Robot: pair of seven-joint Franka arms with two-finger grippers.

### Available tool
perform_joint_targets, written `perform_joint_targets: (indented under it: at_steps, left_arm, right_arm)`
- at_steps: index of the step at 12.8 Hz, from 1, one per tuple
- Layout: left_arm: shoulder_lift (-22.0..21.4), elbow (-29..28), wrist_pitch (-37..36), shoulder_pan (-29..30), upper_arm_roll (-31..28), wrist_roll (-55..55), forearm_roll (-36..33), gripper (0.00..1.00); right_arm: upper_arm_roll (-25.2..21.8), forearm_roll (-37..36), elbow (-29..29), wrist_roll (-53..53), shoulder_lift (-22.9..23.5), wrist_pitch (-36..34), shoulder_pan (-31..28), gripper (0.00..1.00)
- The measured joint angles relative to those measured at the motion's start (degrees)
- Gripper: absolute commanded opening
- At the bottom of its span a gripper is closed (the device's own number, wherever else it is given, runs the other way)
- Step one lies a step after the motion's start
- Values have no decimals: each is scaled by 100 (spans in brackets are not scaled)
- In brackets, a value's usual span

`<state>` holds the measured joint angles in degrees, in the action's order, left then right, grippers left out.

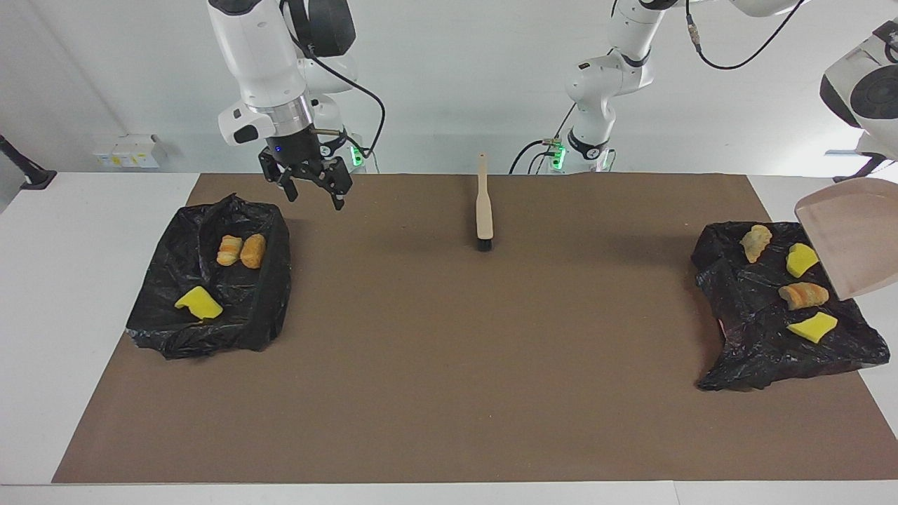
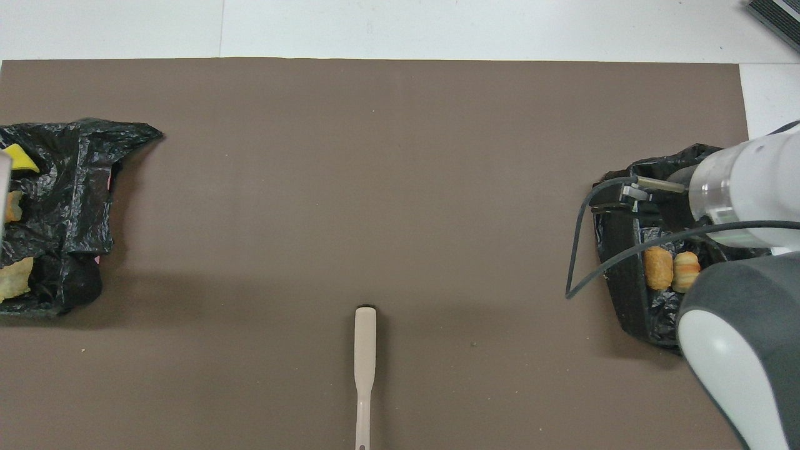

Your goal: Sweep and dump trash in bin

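Brown paper mat [image 1: 435, 365] lying wide and bare mid-table; right gripper [image 1: 313, 191] hanging open, empty, high up at inner side of black bag-lined bin [image 1: 263, 308]; left gripper out of view, shut; beige dustpan [image 1: 852, 235] hanging over black bag [image 1: 758, 337]

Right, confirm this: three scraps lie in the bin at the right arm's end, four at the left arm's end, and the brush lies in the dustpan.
One thing is wrong. The brush lies on the brown mat, midway between the two bins, as the facing view shows. The dustpan is raised over the bin at the left arm's end. The counts are right.
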<state>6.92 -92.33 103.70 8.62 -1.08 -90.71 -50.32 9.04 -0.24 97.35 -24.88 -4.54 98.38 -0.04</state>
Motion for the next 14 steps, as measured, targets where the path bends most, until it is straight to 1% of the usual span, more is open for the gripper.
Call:
perform_joint_targets:
  at_steps: [2, 6, 9, 11, 14]
  left_arm:
    - [-25, -11, -294, -220, 12, 373, 804, 0]
    - [-64, -60, -602, -387, 9, 1350, 2302, 0]
    - [-250, -357, -801, -846, 23, 2827, 2851, 0]
    - [-444, -665, -836, -1351, 37, 4041, 3143, 0]
    - [-631, -911, -940, -2161, 49, 5881, 3560, 0]
  right_arm:
    - [-3, -111, -224, 38, 4, -204, -101, 100]
    - [1, -261, -646, 167, 144, -799, -113, 100]
    - [-23, -294, -1046, 318, 344, -1198, -151, 100]
    - [-31, -294, -1195, 375, 441, -1270, -194, 100]
    - [-32, -294, -1319, 376, 503, -1329, -210, 100]
